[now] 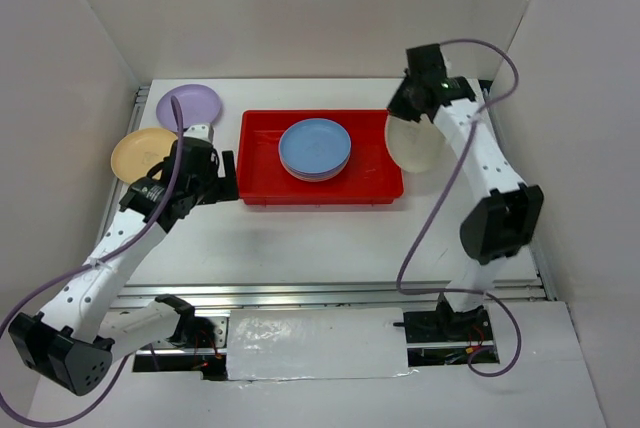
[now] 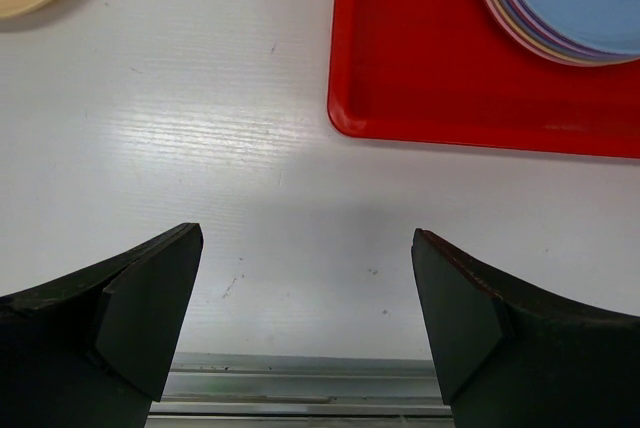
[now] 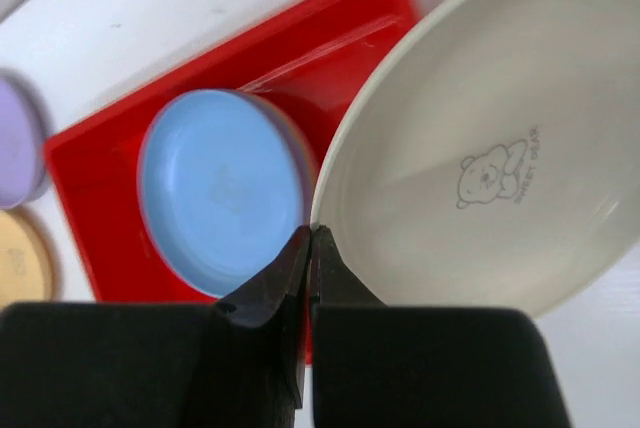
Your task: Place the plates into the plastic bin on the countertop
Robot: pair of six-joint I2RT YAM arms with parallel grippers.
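The red plastic bin [image 1: 270, 183] lies on the white countertop [image 1: 320, 238] and holds a stack of plates with a light blue one [image 1: 315, 148] on top. My right gripper [image 1: 405, 118] is shut on the rim of a cream plate [image 1: 415, 143], held tilted just right of the bin; in the right wrist view my gripper [image 3: 312, 238] pinches the cream plate [image 3: 480, 148] beside the blue stack [image 3: 220, 188]. A lilac plate [image 1: 189, 105] and an orange-yellow plate [image 1: 138, 153] lie at the far left. My left gripper [image 1: 228, 176] is open and empty beside the bin's left edge; in its wrist view the gripper [image 2: 305, 298] faces bare countertop.
White walls enclose the countertop on three sides. A metal rail [image 1: 330, 293] runs along the near edge, also seen in the left wrist view [image 2: 300, 378]. Purple cables loop from both arms.
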